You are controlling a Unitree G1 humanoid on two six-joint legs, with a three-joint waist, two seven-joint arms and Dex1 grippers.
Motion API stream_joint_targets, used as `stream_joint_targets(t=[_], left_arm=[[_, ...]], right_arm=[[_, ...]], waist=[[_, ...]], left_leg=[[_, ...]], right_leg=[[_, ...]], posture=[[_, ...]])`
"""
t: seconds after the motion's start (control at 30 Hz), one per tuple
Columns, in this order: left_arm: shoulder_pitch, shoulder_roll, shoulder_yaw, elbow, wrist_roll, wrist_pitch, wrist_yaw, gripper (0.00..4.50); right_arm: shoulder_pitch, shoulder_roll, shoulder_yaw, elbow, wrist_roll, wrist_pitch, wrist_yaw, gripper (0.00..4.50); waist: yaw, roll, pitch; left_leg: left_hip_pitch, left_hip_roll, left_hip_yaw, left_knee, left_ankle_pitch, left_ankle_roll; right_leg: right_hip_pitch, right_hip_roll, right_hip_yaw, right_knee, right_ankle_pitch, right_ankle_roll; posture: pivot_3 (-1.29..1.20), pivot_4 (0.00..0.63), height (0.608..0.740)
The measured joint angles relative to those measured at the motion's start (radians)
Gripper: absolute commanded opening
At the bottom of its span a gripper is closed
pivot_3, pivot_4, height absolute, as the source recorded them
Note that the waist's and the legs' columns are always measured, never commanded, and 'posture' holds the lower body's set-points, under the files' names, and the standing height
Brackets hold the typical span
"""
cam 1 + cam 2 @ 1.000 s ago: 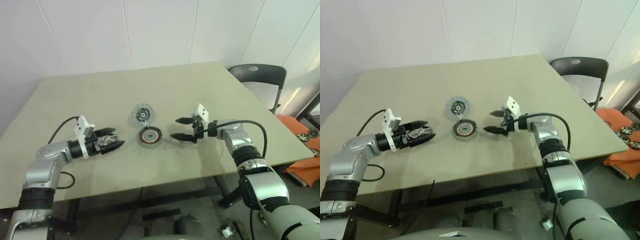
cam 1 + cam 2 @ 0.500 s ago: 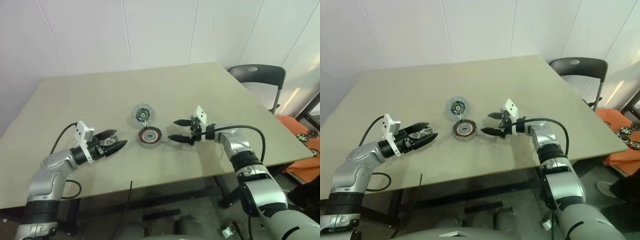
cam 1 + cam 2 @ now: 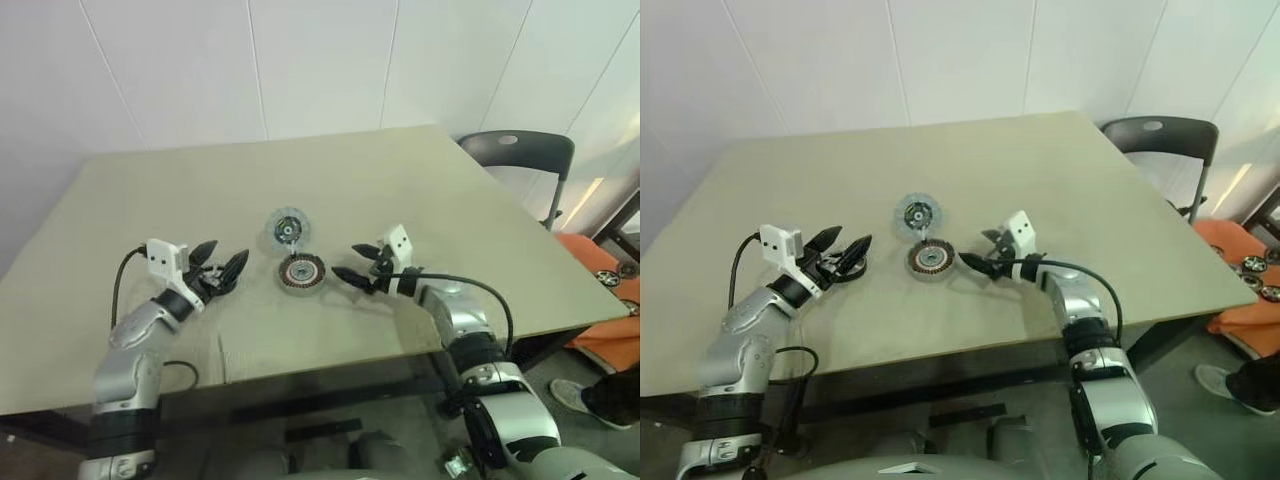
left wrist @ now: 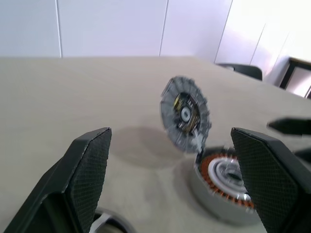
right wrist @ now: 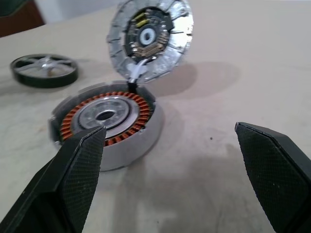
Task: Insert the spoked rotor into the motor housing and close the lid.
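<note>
Housing (image 5: 104,121), round silver rim with copper coils, stands lid-up (image 5: 149,39) on the counter (image 3: 420,180); spoked rotor (image 5: 44,70) lies flat nearby. Both fingers (image 4: 90,162) (image 5: 80,167) spread.

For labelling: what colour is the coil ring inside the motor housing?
Copper-orange, clearest in the right wrist view: motor housing.

Beige desk (image 3: 420,180) seen from above, with the motor housing (image 3: 300,272) near its centre, copper coil ring facing up, and its round grey lid (image 3: 286,228) just beside it at 11 o'clock. The left claw (image 3: 222,266) lies at 9 o'clock of the housing with fingers spread, and the right claw (image 3: 356,264) at 3 o'clock, likewise spread, its tips just beside the housing rim. A dark chair (image 3: 520,160) stands off the desk's corner at 2 o'clock.
</note>
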Motion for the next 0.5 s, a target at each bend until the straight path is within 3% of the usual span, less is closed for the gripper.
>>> stream_joint_targets(t=[0.23, 0.5], left_arm=[[-0.062, -0.084, 0.020, 0.012, 0.027, -0.057, 0.157, 4.18], [-0.058, -0.111, 0.031, 0.039, 0.054, -0.104, 0.239, 4.18]], right_arm=[[-0.029, 0.063, -0.059, -0.030, 0.002, -0.005, -0.251, 4.44], [-0.001, 0.111, -0.071, -0.102, 0.007, 0.022, -0.381, 4.44]], waist=[[-0.001, 0.000, 0.000], [0.001, -0.001, 0.000]], left_leg=[[0.001, 0.001, 0.000, 0.001, 0.000, 0.000], [0.001, 0.000, 0.000, 0.000, 0.000, 0.000]], right_leg=[[0.002, 0.001, 0.000, -0.001, 0.000, 0.000], [0.002, 0.001, 0.000, -0.001, 0.000, 0.000]], posture=[[0.00, 0.000, 0.740], [0.00, 0.000, 0.740]])
